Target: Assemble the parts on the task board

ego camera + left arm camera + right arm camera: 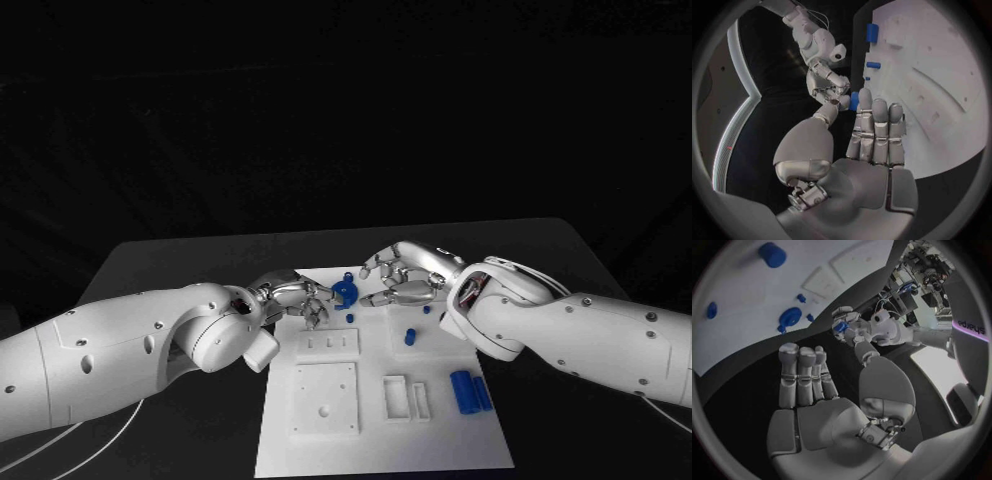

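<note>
Your left hand (296, 297) pinches a blue part (345, 292) over the task board (433, 440); the right hand's (404, 275) fingers are released, so seat it next.

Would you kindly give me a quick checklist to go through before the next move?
1. Left hand pinches a blue part: ok.
2. Right hand holds nothing: ok.
3. Right hand's fingers apart from the held part: cannot tell.
4. Seat for the held part on the board identified: cannot tell.
5. Two blue cylinders lie on the board, away from both hands: ok.
</note>
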{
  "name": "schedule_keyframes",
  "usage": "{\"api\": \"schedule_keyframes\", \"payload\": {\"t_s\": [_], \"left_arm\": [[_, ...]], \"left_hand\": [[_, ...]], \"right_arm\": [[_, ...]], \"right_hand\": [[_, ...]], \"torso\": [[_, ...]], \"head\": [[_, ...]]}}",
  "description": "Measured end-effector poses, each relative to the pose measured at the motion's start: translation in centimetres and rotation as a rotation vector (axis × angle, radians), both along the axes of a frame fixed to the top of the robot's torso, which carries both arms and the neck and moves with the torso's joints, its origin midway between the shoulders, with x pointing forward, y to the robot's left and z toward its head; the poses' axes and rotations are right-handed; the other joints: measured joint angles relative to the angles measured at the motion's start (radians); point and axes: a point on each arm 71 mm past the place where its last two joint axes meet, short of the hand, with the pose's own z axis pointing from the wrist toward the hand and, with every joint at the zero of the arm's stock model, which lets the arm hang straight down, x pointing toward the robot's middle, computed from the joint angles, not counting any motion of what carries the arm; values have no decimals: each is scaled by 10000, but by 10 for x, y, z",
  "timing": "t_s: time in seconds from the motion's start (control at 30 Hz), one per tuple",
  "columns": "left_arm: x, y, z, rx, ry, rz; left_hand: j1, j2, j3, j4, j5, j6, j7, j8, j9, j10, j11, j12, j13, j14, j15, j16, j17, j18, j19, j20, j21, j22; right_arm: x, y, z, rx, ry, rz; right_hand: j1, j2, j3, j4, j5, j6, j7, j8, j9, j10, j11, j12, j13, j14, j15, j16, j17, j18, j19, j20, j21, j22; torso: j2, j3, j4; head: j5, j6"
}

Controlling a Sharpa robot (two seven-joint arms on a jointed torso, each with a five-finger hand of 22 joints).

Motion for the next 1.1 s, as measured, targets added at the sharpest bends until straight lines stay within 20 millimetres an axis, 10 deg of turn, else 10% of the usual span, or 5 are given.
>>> {"api": "schedule_keyframes", "payload": {"t_s": [0.47, 1.1], "left_arm": [[2, 12, -2, 2845, -204, 182], [3, -4, -6, 4927, -764, -254]], "left_hand": [[30, -48, -71, -11, 64, 29, -30, 25, 0, 54, -19, 297, 211, 34, -34, 269, 81, 1, 19, 19, 132, 203], [-128, -53, -134, 9, -95, 186, -46, 25, -1, 159, -240, 2206, 1179, 193, -192, 1520, 485, -76, 722, -209, 865, 654]], "right_arm": [[58, -116, 35, 1331, -440, -3332], [81, -115, 39, 2240, -308, -3880]], "right_hand": [[-504, 301, -249, -13, 733, -126, 138, 179, 52, -247, 38, -826, -1146, -431, 49, -1300, -1027, 176, -535, 535, -1357, -769], [-504, 301, -304, -67, 732, -128, 136, 289, 50, -443, 91, -985, -1734, -620, 110, -1726, -1392, 453, -765, 767, -1858, -969]], "torso": [[-29, 18, 7], [-203, 130, 43]], "head": [[141, 67], [272, -378]]}}
